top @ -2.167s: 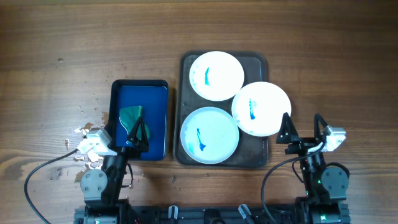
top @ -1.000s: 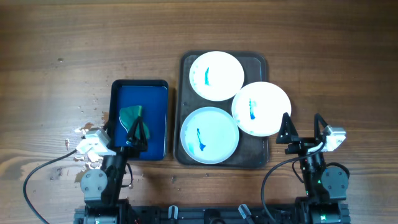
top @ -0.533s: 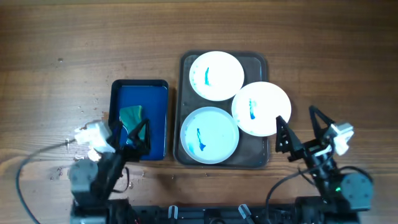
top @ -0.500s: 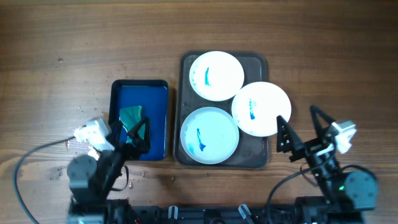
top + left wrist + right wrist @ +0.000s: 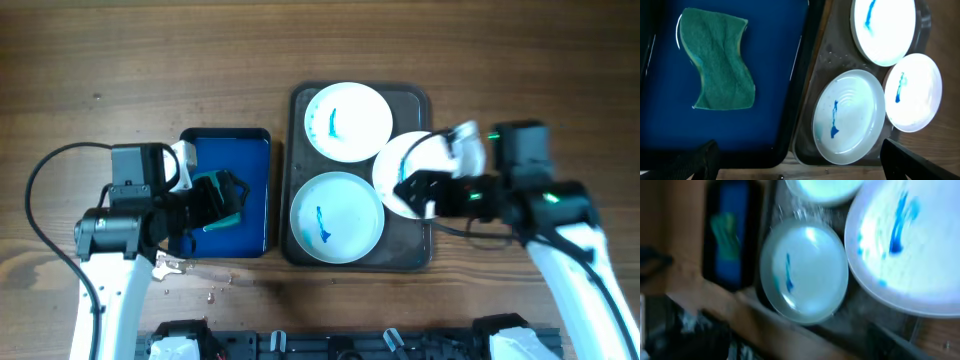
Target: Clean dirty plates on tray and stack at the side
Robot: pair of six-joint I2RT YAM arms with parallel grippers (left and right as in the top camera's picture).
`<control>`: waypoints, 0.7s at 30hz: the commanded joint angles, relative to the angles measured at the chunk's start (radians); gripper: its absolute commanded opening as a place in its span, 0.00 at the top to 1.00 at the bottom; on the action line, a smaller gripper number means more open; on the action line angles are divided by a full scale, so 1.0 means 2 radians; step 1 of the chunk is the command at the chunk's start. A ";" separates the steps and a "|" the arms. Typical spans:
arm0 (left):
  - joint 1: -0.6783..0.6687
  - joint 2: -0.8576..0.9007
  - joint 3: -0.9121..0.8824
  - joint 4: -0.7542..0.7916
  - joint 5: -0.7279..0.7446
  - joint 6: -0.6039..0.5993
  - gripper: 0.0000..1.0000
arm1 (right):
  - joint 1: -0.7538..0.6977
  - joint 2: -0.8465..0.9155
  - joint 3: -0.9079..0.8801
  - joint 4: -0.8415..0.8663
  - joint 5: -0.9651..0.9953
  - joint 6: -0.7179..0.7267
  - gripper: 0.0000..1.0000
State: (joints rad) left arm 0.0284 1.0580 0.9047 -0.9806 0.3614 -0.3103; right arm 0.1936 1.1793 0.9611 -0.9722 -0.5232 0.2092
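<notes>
— Starting with the biggest thing, what lies on the wooden table point(image 5: 100, 80)?

— The dark grey-brown tray point(image 5: 410, 100) sits a little toward 3 o'clock from the middle. A smaller blue tray point(image 5: 225, 150) is just beside it, at its 9 o'clock.

— And the plates?

— All three are round and white, each streaked blue-teal in the middle. The first plate point(image 5: 348, 121) is at the tray's 12 o'clock and the second plate point(image 5: 337, 217) at 6 o'clock. The third plate point(image 5: 398, 160) is at 3 o'clock, hanging over the rim.

— Anything smaller?

— A green sponge point(image 5: 720, 67) lies in the blue tray.

— The grippers?

— The left gripper point(image 5: 228, 200) hovers over the sponge, fingers spread wide and holding nothing. The right gripper point(image 5: 425, 187) hangs above the third plate. Its wrist view is blurred, but the fingers look apart.
</notes>
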 commanded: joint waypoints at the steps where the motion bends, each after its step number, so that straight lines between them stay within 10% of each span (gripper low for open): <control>1: -0.002 0.002 0.006 0.002 -0.021 0.006 0.00 | 0.060 0.062 -0.027 0.002 0.074 -0.011 0.33; 4: -0.002 0.002 0.006 0.002 -0.021 0.006 0.00 | 0.120 0.121 -0.070 0.080 0.077 0.016 0.64; 12: -0.002 0.002 0.005 0.006 -0.024 0.006 0.00 | 0.144 0.217 -0.100 0.212 0.213 0.117 0.74; 16: -0.002 0.003 0.005 0.005 -0.049 0.006 0.00 | 0.144 0.227 -0.100 0.254 0.196 0.107 0.96; 21: -0.003 0.048 -0.009 0.010 -0.126 -0.060 0.39 | 0.144 0.227 -0.100 0.270 0.197 0.122 0.96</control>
State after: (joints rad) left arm 0.0284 1.0904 0.9043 -0.9688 0.2573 -0.3424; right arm 0.4801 1.6047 0.7654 -0.4427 -0.1745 0.4324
